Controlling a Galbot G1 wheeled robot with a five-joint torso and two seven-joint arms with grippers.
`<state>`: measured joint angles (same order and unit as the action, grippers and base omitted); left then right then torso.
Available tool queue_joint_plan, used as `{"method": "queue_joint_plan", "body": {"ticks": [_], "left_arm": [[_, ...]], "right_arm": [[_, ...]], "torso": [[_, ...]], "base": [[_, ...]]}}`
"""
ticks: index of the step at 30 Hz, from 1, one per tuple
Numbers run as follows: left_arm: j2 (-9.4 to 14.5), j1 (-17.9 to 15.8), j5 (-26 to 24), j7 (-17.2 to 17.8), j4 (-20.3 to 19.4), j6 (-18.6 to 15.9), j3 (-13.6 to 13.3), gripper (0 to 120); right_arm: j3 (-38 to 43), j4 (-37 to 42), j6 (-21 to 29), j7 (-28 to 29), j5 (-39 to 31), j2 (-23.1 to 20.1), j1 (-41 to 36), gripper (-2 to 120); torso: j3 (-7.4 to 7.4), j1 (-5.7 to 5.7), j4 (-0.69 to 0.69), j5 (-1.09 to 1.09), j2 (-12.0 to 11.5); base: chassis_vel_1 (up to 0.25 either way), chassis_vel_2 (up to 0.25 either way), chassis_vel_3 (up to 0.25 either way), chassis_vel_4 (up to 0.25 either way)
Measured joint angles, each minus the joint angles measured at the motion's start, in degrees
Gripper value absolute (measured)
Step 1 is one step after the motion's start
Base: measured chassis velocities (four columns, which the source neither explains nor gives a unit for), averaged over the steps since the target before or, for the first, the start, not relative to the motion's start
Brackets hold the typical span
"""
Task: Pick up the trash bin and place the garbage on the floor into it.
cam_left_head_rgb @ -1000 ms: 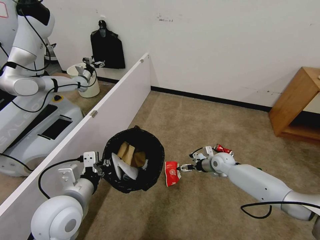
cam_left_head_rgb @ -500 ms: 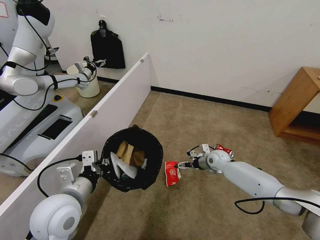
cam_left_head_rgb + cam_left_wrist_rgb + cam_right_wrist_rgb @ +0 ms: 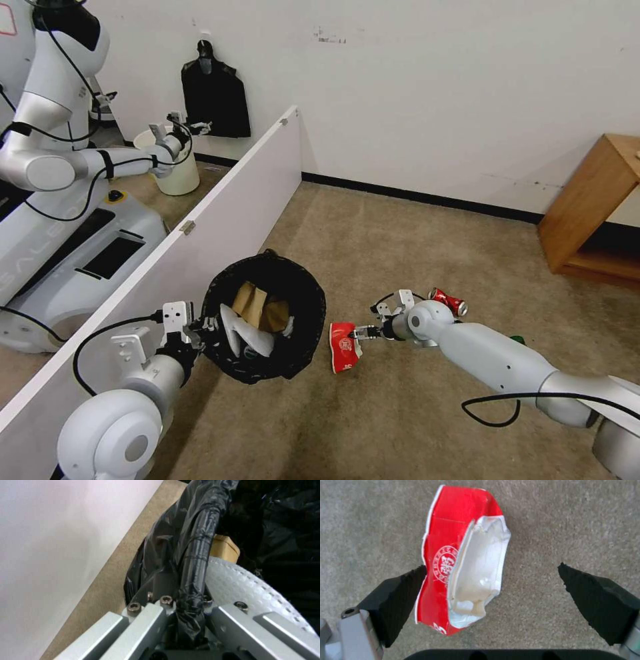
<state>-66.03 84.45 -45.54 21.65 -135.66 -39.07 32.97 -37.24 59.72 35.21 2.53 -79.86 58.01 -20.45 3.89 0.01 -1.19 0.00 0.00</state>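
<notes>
Red and white paper, flattened and torn open at one end: this is the carton (image 3: pixel 345 346) that lies on the carpet (image 3: pixel 400 240), just beside the trash bin (image 3: pixel 265 320). In the right wrist view the carton (image 3: pixel 460 562) now sits between the two black pads; one pad (image 3: pixel 398 597) touches its red edge, the other is well apart from it. The right gripper (image 3: pixel 362 333) is wide open and holds nothing. Compared with a second ago, the right arm has moved a little forward, so the fingers reach the carton, which itself has not moved. In my judgement the reach is almost finished and closing comes next; the thin paper may slip or bend. The left gripper (image 3: pixel 200 328) stays clamped on the bag-covered rim (image 3: pixel 196 562), holding the bin tilted. Inside it are already cardboard (image 3: pixel 257 307) and a white slipper (image 3: pixel 243 333). A crushed can (image 3: pixel 448 301) waits behind the right wrist.
</notes>
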Motion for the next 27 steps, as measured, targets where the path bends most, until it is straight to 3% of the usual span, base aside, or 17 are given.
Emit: {"method": "queue_joint_plan", "body": {"ticks": [23, 27], "left_arm": [[-1.5, 0.87, 0.89, -0.13, -0.42, 0.11, -0.16, 0], [-1.7, 0.94, 1.08, -0.15, -0.52, 0.13, -0.19, 0]], "right_arm": [[0.38, -4.71, -1.81, -0.89, 2.11, 4.23, -0.39, 100], [0.4, -4.78, -1.89, -0.95, 2.18, 4.07, -0.55, 94]], "torso": [[0.0, 0.0, 0.0, 0.0, 0.0], [0.0, 0.0, 0.0, 0.0, 0.0]], "base": [[0.0, 0.0, 0.0, 0.0], [0.0, 0.0, 0.0, 0.0]]}}
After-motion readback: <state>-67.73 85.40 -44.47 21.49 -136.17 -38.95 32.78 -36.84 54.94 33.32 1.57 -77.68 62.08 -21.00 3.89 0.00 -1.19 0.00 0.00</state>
